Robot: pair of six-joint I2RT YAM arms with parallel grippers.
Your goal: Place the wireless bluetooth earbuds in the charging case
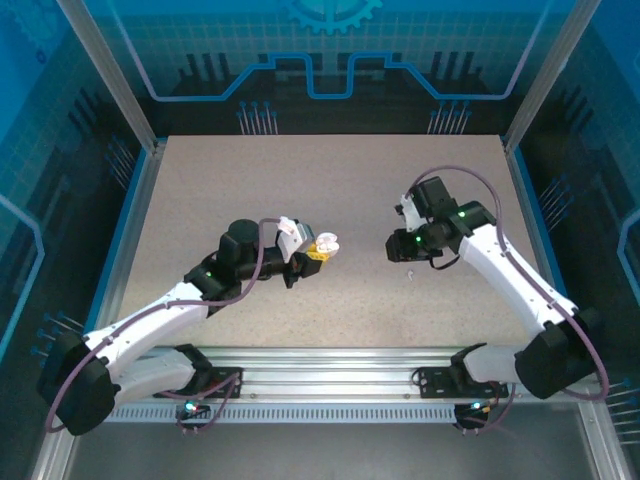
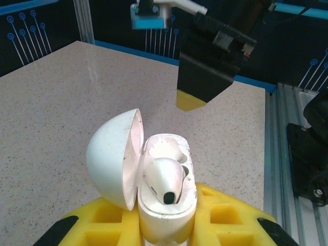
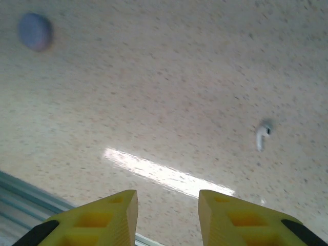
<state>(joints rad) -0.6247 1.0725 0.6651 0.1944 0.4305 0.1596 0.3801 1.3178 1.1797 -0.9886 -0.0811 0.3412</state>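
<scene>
My left gripper (image 1: 312, 253) is shut on the base of a white charging case (image 2: 166, 210), its yellow fingers (image 2: 225, 215) pressing on both sides. The case's round lid (image 2: 110, 154) hangs open to the left. One white earbud (image 2: 164, 179) sits in the near socket, and the far socket (image 2: 163, 148) is bare. My right gripper (image 1: 393, 248) hovers open a little right of the case, its dark finger with a yellow tip (image 2: 190, 101) pointing down. Below it a second white earbud (image 3: 262, 136) lies loose on the table (image 1: 411, 271), ahead and right of the open fingers (image 3: 105, 218).
The tabletop is speckled. A metal rail (image 1: 330, 365) runs along the near edge, and blue frame walls (image 1: 135, 210) close in the sides.
</scene>
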